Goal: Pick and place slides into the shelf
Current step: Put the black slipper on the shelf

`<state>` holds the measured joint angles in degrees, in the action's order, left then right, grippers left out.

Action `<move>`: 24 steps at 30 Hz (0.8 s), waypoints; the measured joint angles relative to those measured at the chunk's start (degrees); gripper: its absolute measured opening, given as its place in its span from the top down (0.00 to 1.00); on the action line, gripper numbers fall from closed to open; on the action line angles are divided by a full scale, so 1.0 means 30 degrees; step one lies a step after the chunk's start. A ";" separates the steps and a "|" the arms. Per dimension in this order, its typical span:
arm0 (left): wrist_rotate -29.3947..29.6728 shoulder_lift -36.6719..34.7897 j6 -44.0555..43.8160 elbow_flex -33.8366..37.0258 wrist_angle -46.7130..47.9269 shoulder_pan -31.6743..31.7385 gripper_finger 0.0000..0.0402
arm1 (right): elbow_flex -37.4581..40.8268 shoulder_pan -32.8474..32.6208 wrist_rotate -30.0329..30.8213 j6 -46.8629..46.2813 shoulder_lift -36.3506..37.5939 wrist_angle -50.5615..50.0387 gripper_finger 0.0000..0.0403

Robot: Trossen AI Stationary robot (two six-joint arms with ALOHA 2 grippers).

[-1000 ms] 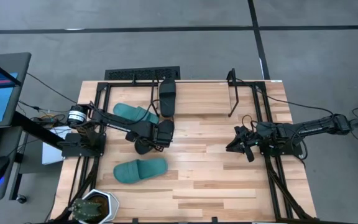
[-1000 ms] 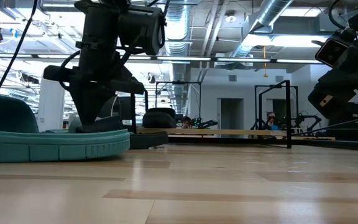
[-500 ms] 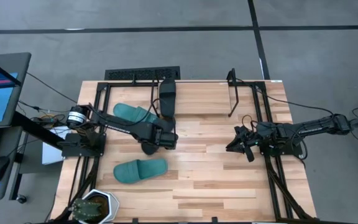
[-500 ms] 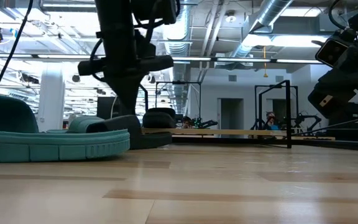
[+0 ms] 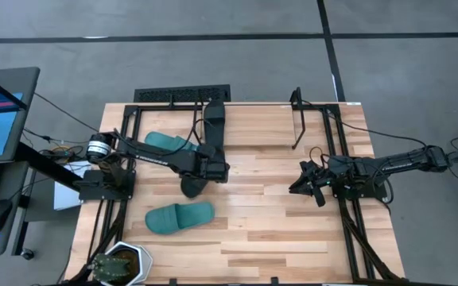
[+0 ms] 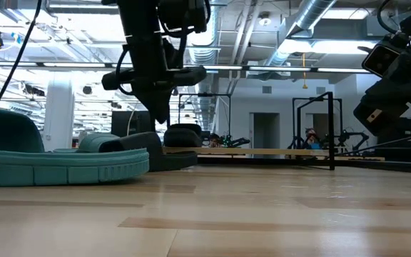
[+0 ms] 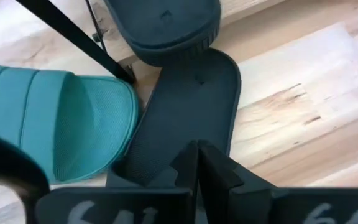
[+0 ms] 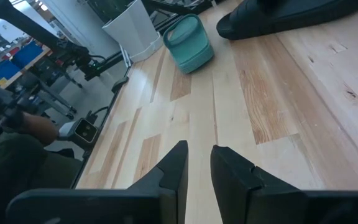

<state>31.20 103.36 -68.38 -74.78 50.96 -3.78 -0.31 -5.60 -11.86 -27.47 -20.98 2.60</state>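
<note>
Left tool: the left tool (image 5: 199, 173) is over the middle-left of the surface (image 5: 277, 230), its fingers (image 7: 188, 171) pressed fully together above a black slide (image 7: 188, 112), seen close in the left wrist view; they hold nothing.
Right tool: the right tool (image 5: 302, 181) waits low at the right side of the surface, fingers (image 8: 173, 165) a narrow gap apart, holding nothing.
First black slide: the black slide (image 5: 213, 119) lies between the left tool and the shelf, heel pointing far; whether its heel touches the other black slide I cannot tell.
Second black slide: the second black slide (image 5: 214, 123) sits in the shelf at the far edge, left of centre.
Teal slides: one teal slide (image 5: 169, 144) lies just beside the first black one at the shelf's left end; whether it rests in the rack or on the wood is unclear. The other teal slide (image 5: 180, 218) lies near the left front, well apart from the shelf.
Handling: judged light, soft and bendy, so a heel pinch may let the toe droop. The ribbed sole rim looks grippy rather than slick.
Where to grip: the thick sole edge at heel or side, or the wide strap, which gives a firmer hold.
Risk: the long slide may swing against the thin rods.
</note>
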 joint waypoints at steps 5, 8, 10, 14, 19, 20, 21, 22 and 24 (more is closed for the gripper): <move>-0.2136 0.1303 0.0127 0.0022 -0.0738 0.0517 1.00 | 0.0002 0.0000 0.0002 0.0000 0.0003 -0.0002 0.85; -0.3975 0.2321 0.0694 0.0015 -0.1485 0.0848 1.00 | 0.0000 -0.0004 0.0002 -0.0002 0.0003 0.0001 0.85; -0.5017 0.2757 0.1089 -0.0043 -0.2101 0.0944 1.00 | -0.0002 -0.0002 0.0002 -0.0003 0.0003 -0.0001 0.85; -0.5569 0.2991 0.1421 -0.0228 -0.2667 0.0345 1.00 | -0.0002 0.0003 0.0002 -0.0003 0.0003 -0.0002 0.85; -0.6900 0.3086 0.1144 -0.1336 -0.0825 -0.1073 1.00 | -0.0002 -0.0004 0.0005 0.0004 0.0003 -0.0002 0.85; -0.6985 0.3121 0.1040 -0.1559 -0.0152 -0.1367 1.00 | 0.0003 -0.0004 0.0002 0.0001 0.0003 0.0002 0.85; -0.7026 0.3129 0.0806 -0.1709 0.0501 -0.1626 1.00 | -0.0002 0.0001 0.0002 0.0001 0.0003 0.0000 0.85; -0.6951 0.3129 0.0479 -0.1821 0.1094 -0.1784 1.00 | -0.0001 -0.0004 0.0002 0.0003 0.0003 -0.0002 0.85; -0.6725 0.3137 -0.0180 -0.2148 0.2102 -0.1883 1.00 | -0.0002 -0.0004 0.0002 0.0003 0.0003 0.0001 0.85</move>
<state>11.03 112.77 -68.92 -81.23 57.26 -9.43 -0.32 -5.61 -11.86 -27.46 -20.97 2.60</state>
